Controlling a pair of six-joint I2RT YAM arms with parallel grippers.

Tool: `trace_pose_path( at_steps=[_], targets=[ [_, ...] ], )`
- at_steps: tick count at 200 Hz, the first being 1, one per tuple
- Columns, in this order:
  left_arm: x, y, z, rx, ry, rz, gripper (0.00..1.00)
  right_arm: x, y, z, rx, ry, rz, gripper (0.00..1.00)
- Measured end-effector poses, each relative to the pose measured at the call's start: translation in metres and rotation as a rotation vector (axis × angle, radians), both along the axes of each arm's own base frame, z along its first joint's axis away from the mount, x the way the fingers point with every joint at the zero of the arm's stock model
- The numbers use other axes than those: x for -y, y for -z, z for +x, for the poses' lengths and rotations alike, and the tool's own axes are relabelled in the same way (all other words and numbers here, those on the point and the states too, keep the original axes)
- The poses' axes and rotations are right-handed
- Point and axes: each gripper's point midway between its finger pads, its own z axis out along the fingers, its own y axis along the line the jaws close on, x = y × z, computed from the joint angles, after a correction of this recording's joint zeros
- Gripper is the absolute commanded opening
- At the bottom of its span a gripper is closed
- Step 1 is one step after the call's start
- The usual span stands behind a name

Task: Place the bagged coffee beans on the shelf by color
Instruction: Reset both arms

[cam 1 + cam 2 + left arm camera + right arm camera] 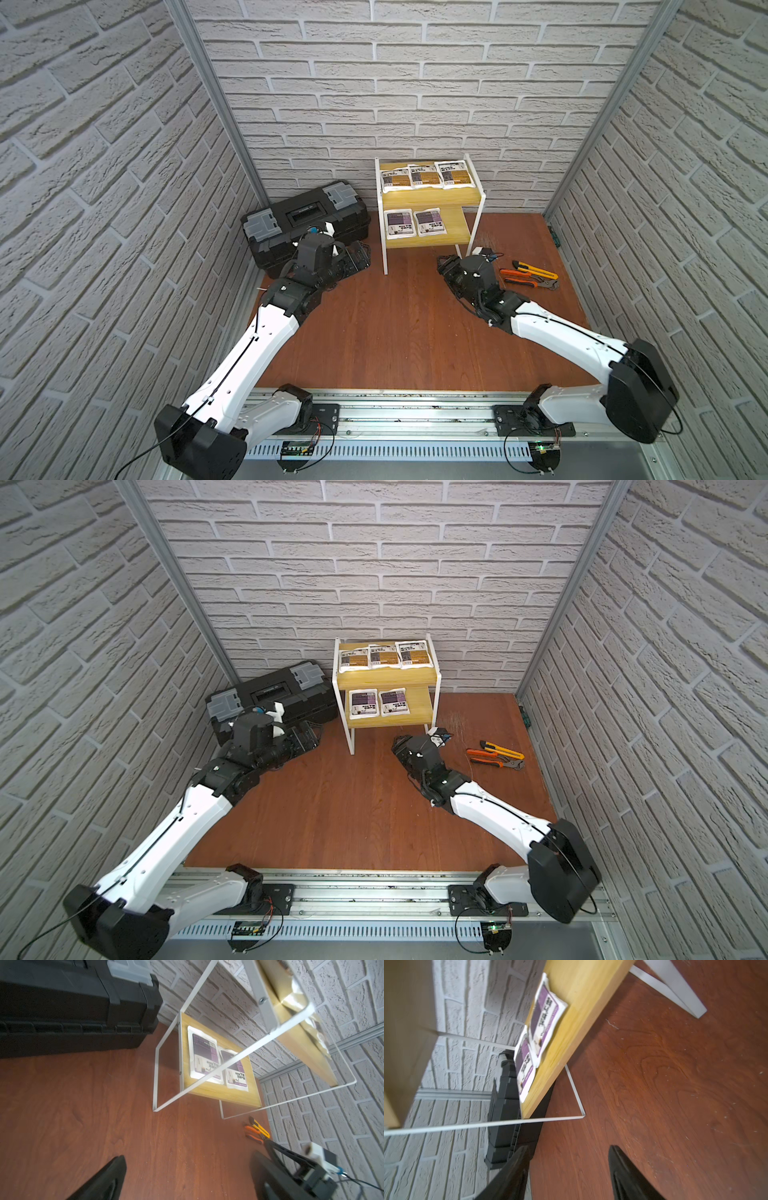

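Three white pouches with orange-brown labels [424, 176] lie side by side on the shelf's [432, 198] top board, upper centre in both top views. Two purple-labelled pouches [401, 223] lie just beside each other on the lower board, with bare board to their right. The left fingers [108, 1176] and right fingers [629, 1176] stand wide and empty over the open red-brown table [395, 332] near the shelf's front edge.

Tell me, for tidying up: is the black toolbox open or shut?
Shut: the toolbox lid sits flush on its base, with no gap visible.
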Motion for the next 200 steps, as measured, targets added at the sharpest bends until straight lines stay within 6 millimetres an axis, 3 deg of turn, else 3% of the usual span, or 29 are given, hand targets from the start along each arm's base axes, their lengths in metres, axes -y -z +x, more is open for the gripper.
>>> trace_pose_path(
  at_steps=[6,29,58,96,116,134,161,179,200],
  targets=[
    [-0.004,-0.004,-0.002,0.017,-0.008,0.026,0.99,0.005,-0.009,-0.008,0.02,-0.014,-0.021,1.0],
    [-0.022,-0.024,-0.004,0.093,-0.048,0.134,0.99,0.03,-0.041,-0.032,0.096,-0.02,-0.11,1.0],
    [-0.042,-0.056,-0.002,0.195,-0.093,0.287,0.98,0.077,-0.074,-0.057,0.19,0.03,-0.308,1.0],
    [-0.06,-0.08,0.002,0.322,-0.123,0.51,0.99,0.131,-0.128,-0.069,0.294,0.136,-0.614,1.0],
    [-0.067,-0.08,0.003,0.387,-0.135,0.627,0.98,0.155,-0.144,-0.068,0.307,0.178,-0.754,1.0],
    [-0.073,-0.072,0.006,0.408,-0.136,0.75,0.99,0.175,-0.144,-0.063,0.276,0.207,-0.855,1.0],
    [-0.079,-0.049,0.014,0.389,-0.114,0.909,0.99,0.197,-0.126,-0.045,0.183,0.212,-0.973,1.0],
    [-0.087,-0.023,0.019,0.364,-0.097,0.953,0.99,0.205,-0.109,-0.031,0.128,0.206,-1.021,1.0],
    [-0.11,0.014,0.021,0.298,-0.112,0.959,0.98,0.217,-0.079,-0.021,0.054,0.208,-1.068,1.0]
  ],
)
